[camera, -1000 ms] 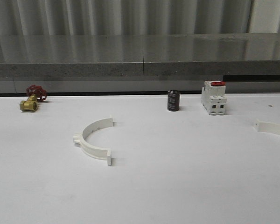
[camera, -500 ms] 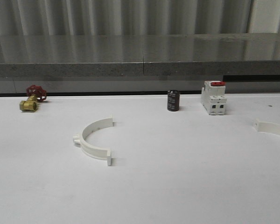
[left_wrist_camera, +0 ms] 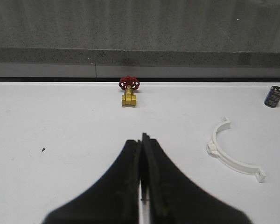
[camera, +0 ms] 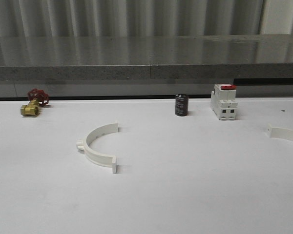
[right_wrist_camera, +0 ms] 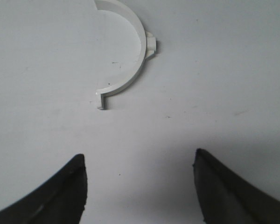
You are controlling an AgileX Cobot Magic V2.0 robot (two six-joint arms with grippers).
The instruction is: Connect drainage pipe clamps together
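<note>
One white half-ring drainage pipe clamp [camera: 98,147] lies on the white table left of centre; the left wrist view has it off to one side [left_wrist_camera: 227,154] of my left gripper [left_wrist_camera: 143,140], which is shut with nothing between its fingers. The second clamp [camera: 284,133] lies at the table's right edge, partly cut off in the front view. In the right wrist view that clamp [right_wrist_camera: 129,60] lies flat on the table ahead of my right gripper [right_wrist_camera: 139,161], whose fingers stand wide open and apart from it.
A brass valve with a red handwheel [camera: 33,102] sits at the back left. A black cylinder [camera: 181,105] and a white boxy switch with a red top [camera: 223,101] stand at the back, before a grey ledge [camera: 146,66].
</note>
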